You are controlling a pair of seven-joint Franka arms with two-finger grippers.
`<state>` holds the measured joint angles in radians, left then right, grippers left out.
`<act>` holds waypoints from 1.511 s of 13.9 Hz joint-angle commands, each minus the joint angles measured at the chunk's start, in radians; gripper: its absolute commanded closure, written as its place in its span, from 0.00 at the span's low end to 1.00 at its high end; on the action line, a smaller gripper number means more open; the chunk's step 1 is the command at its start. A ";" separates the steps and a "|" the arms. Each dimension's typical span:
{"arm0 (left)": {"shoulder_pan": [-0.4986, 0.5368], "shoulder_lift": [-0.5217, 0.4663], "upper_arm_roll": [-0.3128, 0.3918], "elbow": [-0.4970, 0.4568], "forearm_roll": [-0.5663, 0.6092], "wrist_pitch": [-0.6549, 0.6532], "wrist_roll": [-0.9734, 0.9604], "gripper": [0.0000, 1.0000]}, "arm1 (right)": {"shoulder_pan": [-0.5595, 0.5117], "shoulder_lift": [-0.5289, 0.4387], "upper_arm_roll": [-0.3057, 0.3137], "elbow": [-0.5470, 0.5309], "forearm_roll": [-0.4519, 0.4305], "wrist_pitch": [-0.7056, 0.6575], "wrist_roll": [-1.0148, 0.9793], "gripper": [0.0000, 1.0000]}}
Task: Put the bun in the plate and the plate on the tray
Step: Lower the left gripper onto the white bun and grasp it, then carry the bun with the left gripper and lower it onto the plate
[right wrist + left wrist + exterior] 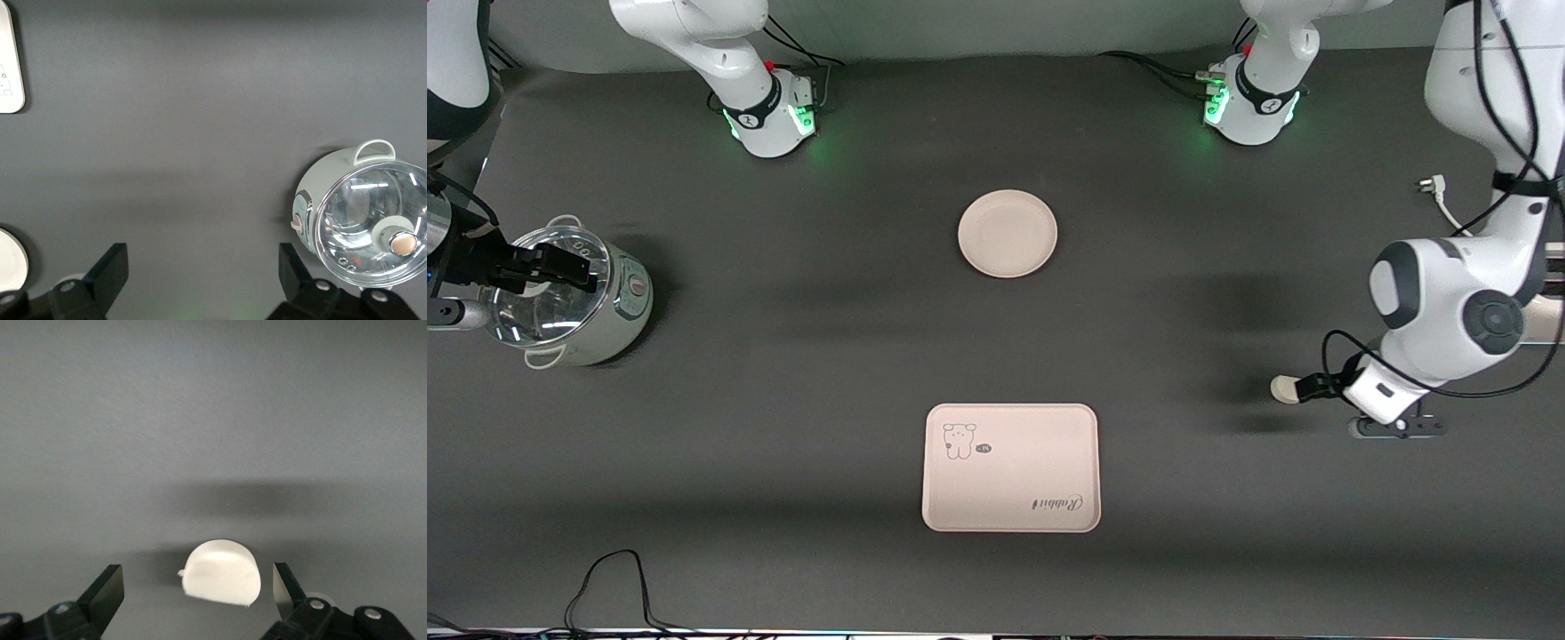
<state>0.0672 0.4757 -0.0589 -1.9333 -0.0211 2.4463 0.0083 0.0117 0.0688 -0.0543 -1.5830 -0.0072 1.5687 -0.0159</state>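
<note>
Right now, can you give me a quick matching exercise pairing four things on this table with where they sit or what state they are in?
Things:
1. bun
2. plate
3. tray
4. pot

Descriptions:
A. has a clear lid, off to one side of the right gripper
B. nearest the front camera, nothing on it
C. between the open fingers of the left gripper
D. round, nothing on it, nearer the arm bases

Pairs: 1-C, 2-D, 3-B, 4-A

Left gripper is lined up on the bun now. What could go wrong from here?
1. The bun is small and rounded, with one flat edge; the open left gripper could squeeze it out sideways or squash it.
2. The plate is shallow, so a high drop may roll off.
3. The right gripper hangs beside the glass-lidded pot; drifting toward it while lowering could hit it.
</note>
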 commanded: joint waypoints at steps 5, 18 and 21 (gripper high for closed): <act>-0.018 0.034 -0.001 -0.071 -0.020 0.135 -0.013 0.01 | -0.001 -0.006 -0.002 -0.002 0.013 0.005 -0.009 0.00; -0.027 -0.011 -0.001 -0.076 -0.020 0.065 -0.022 0.68 | -0.001 -0.004 -0.002 -0.002 0.013 0.005 -0.009 0.00; -0.027 -0.139 -0.018 -0.067 -0.022 -0.115 -0.062 0.69 | -0.001 -0.004 -0.002 -0.002 0.013 0.005 -0.009 0.00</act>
<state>0.0497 0.4596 -0.0686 -1.9884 -0.0327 2.4589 -0.0098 0.0117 0.0687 -0.0543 -1.5829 -0.0072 1.5687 -0.0159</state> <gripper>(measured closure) 0.687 0.000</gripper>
